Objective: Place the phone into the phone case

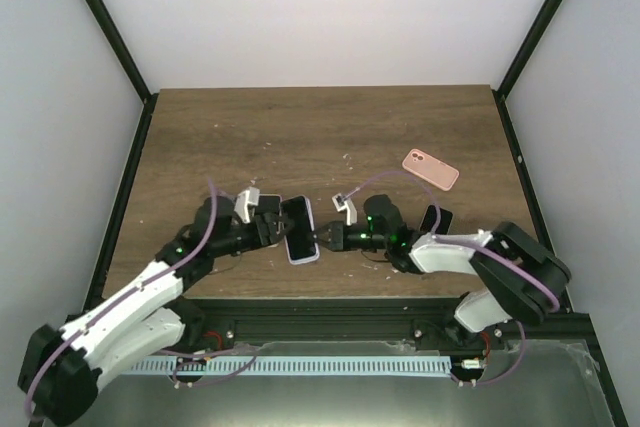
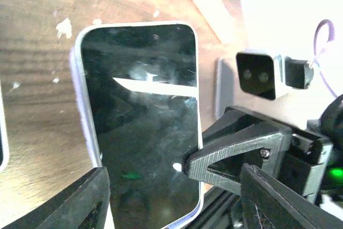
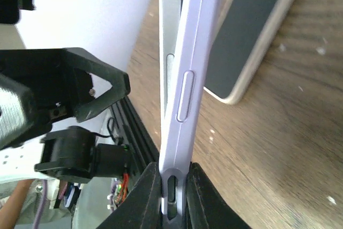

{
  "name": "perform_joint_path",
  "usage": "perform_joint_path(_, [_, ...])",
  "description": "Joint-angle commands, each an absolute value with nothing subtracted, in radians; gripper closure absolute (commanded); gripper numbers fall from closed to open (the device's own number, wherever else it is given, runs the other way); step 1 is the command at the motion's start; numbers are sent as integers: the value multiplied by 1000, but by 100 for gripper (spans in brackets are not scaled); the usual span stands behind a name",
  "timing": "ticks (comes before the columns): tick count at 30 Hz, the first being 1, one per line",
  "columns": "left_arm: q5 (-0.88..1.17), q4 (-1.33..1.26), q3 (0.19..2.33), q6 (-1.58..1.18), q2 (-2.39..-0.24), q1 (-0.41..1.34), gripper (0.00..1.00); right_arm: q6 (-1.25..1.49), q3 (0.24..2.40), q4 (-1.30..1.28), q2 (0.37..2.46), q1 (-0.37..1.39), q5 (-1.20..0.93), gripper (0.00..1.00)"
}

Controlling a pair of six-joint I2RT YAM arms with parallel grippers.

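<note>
A phone with a black screen (image 2: 142,116) sits inside a lilac phone case (image 3: 187,63) and is held tilted, screen up, just above the table, near the front middle (image 1: 302,237). My right gripper (image 3: 174,181) is shut on the right long side of the cased phone; in the top view that gripper (image 1: 326,237) comes in from the right. My left gripper (image 2: 172,174) stands open, with one finger (image 2: 80,202) by the phone's left edge and the other finger (image 2: 278,202) well off to the right. In the top view the left gripper (image 1: 272,230) is at the phone's left side.
A second phone with a dark screen and pale rim (image 3: 252,30) lies flat on the wooden table (image 1: 300,137) just left of the held one. A pink case (image 1: 431,169) lies at the right rear. The black frame rail (image 1: 330,312) runs along the near edge.
</note>
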State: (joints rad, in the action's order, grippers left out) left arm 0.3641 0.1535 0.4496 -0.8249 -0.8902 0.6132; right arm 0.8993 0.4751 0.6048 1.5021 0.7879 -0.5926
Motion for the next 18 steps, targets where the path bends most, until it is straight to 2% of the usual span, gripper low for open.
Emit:
perform_joint_path(1, [400, 167, 463, -878, -734, 579, 29, 777, 454, 661, 1319, 792, -547, 99])
perform_joint_path(5, [457, 117, 459, -901, -610, 562, 24, 704, 413, 719, 1136, 793, -562, 99])
perform_joint_path(10, [562, -11, 460, -918, -575, 560, 22, 639, 400, 733, 997, 793, -615, 99])
perform_joint_path(18, [769, -412, 412, -1052, -620, 559, 21, 609, 427, 741, 1005, 793, -723, 99])
